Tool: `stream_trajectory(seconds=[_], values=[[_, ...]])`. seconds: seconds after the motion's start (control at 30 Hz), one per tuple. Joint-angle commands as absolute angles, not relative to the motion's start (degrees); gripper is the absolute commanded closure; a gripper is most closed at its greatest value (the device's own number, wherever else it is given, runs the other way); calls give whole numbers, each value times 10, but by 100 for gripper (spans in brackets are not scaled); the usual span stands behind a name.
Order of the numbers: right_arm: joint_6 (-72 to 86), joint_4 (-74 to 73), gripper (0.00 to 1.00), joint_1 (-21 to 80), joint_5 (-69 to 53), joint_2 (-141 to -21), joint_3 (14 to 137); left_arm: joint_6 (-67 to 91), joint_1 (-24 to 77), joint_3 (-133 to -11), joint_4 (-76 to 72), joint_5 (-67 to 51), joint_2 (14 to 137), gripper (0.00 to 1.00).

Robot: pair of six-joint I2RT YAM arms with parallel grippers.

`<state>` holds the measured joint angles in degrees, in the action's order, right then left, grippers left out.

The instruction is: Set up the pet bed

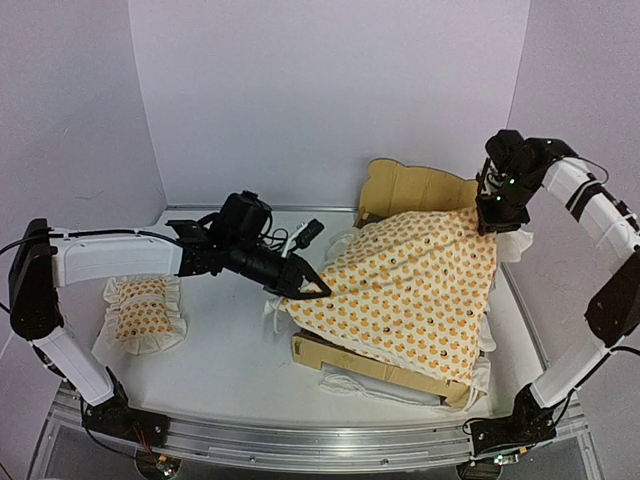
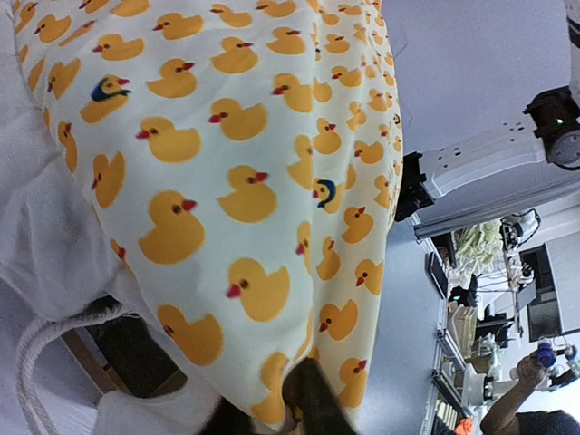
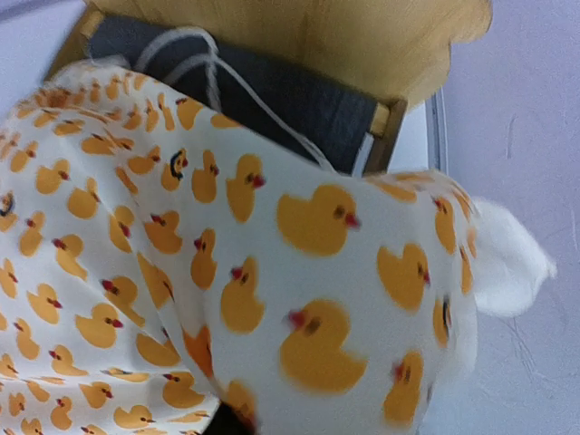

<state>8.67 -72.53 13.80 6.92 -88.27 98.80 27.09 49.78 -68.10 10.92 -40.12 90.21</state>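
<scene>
Pinching opposite corners of the duck-print cover [image 1: 410, 290], jaws slightly open, left gripper [image 1: 320, 292] and right gripper [image 1: 493, 225] tent it over the pet bed [image 1: 335, 355], judged light, stiff, graspable at its headboard [image 1: 415, 188].

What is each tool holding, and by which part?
Both hold the duck-print cover: the left tool pinches its left corner, the right tool its far right corner.

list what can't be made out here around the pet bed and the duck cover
Top view: grey base of the pet bed, mostly under the duck-print cover.
Left wrist view: fingertips of the left gripper, cut by the bottom edge and sunk in the cover.
Right wrist view: fingers of the right gripper, hidden beneath the cover.
Top view: print on the pillow, too small.
</scene>
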Motion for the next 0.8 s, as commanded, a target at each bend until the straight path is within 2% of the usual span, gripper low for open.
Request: stream_trajectory(seconds=[0.0,0.03,0.07,0.13,0.23,0.4,0.5,0.6,0.77], values=[[45,-702,40,129,185,-897,933,256,524,-664,140,-370,916,61],[41,-709,29,127,190,-906,941,242,523,-664,169,-337,906,45],[39,-714,22,126,194,-918,950,221,522,-673,210,-294,896,34],[44,-734,11,122,190,-943,978,178,520,-696,277,-217,878,26],[57,-751,5,110,132,-968,1013,165,502,-699,295,-152,826,18],[104,-730,5,29,12,-1015,1040,217,442,-682,277,-96,791,13],[122,-704,9,-25,-76,-1054,1068,261,424,-644,185,-177,797,12],[134,-693,10,-33,-73,-1073,1069,327,424,-601,88,-268,824,13],[145,-626,12,-38,-82,-1078,988,424,426,-531,-33,-302,847,13]])
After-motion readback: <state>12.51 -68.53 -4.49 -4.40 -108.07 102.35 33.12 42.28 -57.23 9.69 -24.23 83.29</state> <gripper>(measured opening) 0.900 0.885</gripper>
